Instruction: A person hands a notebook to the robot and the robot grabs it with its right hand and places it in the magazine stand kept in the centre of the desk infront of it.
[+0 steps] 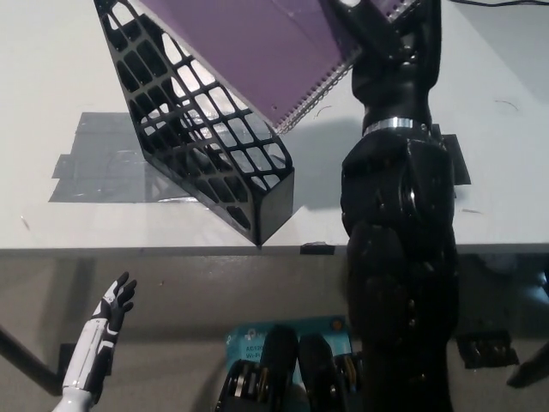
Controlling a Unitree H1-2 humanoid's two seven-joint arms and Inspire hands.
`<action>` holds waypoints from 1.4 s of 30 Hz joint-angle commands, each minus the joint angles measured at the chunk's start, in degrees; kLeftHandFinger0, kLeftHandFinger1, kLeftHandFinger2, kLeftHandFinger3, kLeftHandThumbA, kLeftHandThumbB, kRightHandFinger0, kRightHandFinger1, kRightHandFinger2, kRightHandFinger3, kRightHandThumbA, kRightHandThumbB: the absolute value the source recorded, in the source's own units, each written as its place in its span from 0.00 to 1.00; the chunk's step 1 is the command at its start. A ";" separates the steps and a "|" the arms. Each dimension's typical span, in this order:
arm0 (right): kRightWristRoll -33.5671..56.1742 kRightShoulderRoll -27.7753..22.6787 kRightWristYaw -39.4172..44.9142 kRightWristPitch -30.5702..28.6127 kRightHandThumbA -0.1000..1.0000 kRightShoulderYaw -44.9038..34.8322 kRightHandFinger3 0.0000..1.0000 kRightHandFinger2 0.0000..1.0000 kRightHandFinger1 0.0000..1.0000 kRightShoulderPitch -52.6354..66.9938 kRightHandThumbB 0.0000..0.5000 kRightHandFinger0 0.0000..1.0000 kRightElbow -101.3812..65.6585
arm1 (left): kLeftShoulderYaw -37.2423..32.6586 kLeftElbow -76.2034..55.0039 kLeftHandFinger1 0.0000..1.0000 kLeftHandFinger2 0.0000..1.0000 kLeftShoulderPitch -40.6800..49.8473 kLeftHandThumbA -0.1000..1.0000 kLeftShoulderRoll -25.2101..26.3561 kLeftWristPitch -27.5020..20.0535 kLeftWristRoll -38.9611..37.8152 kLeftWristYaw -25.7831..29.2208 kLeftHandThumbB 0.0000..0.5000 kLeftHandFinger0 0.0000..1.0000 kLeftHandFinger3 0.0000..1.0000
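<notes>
overhead, purple notebook (257, 47) gripped by right hand (373, 30), above magazine stand (202, 137); left hand (111, 313) open, low.

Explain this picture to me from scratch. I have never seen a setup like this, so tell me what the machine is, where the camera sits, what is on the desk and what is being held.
This is a humanoid robot seen from a camera on its own head, looking steeply down. The big black limb on the right is its right arm; its right hand grips a purple spiral-bound notebook at the top of the picture. The notebook hangs tilted above a black lattice magazine stand, which stands on the white desk beside a patch of grey tape. The small white left hand rests at lower left below the desk edge, fingers apart, holding nothing.
</notes>
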 commanded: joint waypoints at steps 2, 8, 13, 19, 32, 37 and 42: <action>1.15 2.41 -0.80 -6.49 1.00 0.09 0.00 0.00 0.00 -5.98 0.00 0.00 -3.60 | 0.10 -1.62 1.00 1.00 -0.39 1.00 0.96 -2.12 0.97 0.03 1.00 1.00 1.00; 0.53 2.41 -1.99 -7.76 0.98 0.95 0.00 0.00 0.00 -5.74 0.02 0.00 -2.40 | 0.19 -1.83 1.00 1.00 -0.40 1.00 0.93 -1.76 0.73 -0.12 1.00 1.00 1.00; -0.24 2.41 -2.89 -7.92 0.99 2.14 0.00 0.00 0.00 -4.51 0.00 0.00 -2.16 | -0.09 -2.24 1.00 1.00 0.04 1.00 0.77 -1.71 1.50 0.04 1.00 1.00 1.00; -0.37 2.41 -3.72 -8.77 0.98 3.94 0.00 0.00 0.00 -3.10 0.00 0.00 -1.80 | -0.20 -2.27 1.00 1.00 0.68 1.00 0.79 -2.06 1.07 -0.40 1.00 1.00 1.00; -3.83 2.41 -5.06 -14.08 0.97 6.90 0.00 0.00 0.00 -2.37 0.00 0.00 2.76 | -0.34 -2.29 1.00 1.00 0.47 1.00 0.95 -2.13 1.43 -0.18 1.00 1.00 1.00; -6.53 2.41 -6.11 -15.08 0.98 7.27 0.00 0.00 0.00 -2.78 0.00 0.00 4.49 | -0.46 -2.16 1.00 1.00 0.03 1.00 1.16 -2.13 1.36 -0.17 1.00 1.00 1.00; -8.00 2.41 -6.35 -16.87 1.00 7.33 0.00 0.00 0.00 -2.62 0.00 0.00 5.90 | -0.38 -2.67 1.00 1.00 0.24 1.00 1.08 -2.13 1.86 0.00 1.00 1.00 1.00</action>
